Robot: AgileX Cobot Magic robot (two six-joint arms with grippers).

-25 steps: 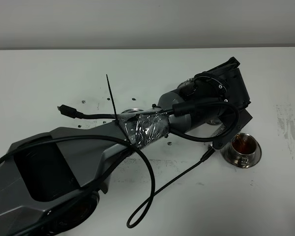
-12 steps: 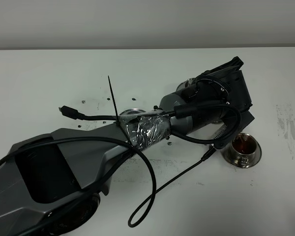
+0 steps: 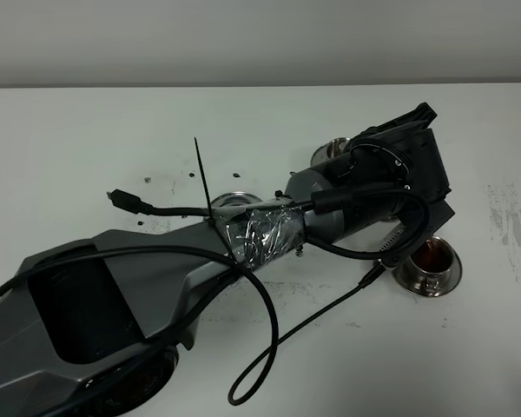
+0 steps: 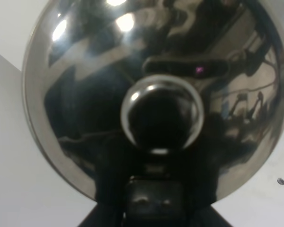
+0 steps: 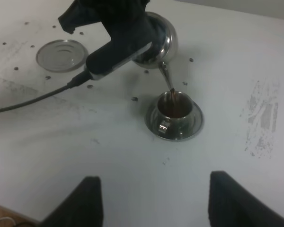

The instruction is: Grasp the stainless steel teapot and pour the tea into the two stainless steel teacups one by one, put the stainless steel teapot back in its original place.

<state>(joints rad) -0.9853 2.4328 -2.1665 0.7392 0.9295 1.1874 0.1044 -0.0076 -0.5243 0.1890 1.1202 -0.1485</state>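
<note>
My left gripper (image 3: 399, 178) reaches across to the right and is shut on the steel teapot (image 5: 162, 39), which it holds tilted. The thin spout (image 5: 166, 78) points down into a steel teacup (image 5: 174, 111) on its saucer, and brown tea shows in the cup (image 3: 429, 263). The pot's domed lid and knob (image 4: 160, 118) fill the left wrist view. The pot's shiny body (image 3: 333, 149) peeks out behind the left arm. The empty round saucer (image 5: 61, 55) lies apart to the side. My right gripper (image 5: 156, 203) is open and empty, on the near side of the cup.
The left arm (image 3: 156, 278) and its loose black cables (image 3: 269, 347) lie across the middle of the white table (image 3: 87, 139). Small dark specks dot the table. A scuffed grey patch (image 3: 508, 217) marks its right side.
The left gripper has shifted slightly right and tipped further with the teapot, now covering more of the cup's rim. The pot's body shows more behind the arm.
</note>
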